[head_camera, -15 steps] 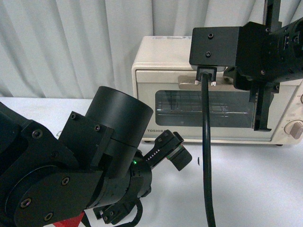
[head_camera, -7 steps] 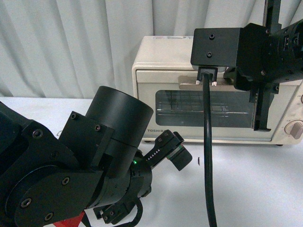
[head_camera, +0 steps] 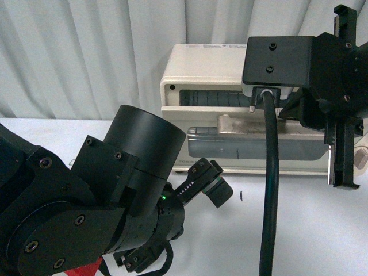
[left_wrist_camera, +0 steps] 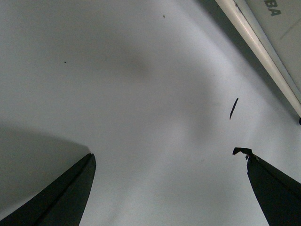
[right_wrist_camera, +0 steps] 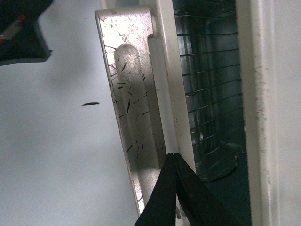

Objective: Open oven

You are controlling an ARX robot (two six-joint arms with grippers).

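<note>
oven [head_camera: 195,69] ajar; right gripper [right_wrist_camera: 173,156] pressed together against handle [right_wrist_camera: 131,94]; left gripper [left_wrist_camera: 165,153] spread, low.

A white table [head_camera: 310,230] spreads beneath the left pincer [left_wrist_camera: 165,153] and runs on past it, unevenly lit. On it lies a short dark mark [left_wrist_camera: 233,108], thin and slightly curved. It is ahead of that pincer and closer to one finger than to the other. It may be a scuff or a pen stroke, but it is too small to tell. The mark sits well off to one side of the right pincer [right_wrist_camera: 175,157]. Beyond both pincers hangs a pale pleated curtain [head_camera: 86,52].
</note>
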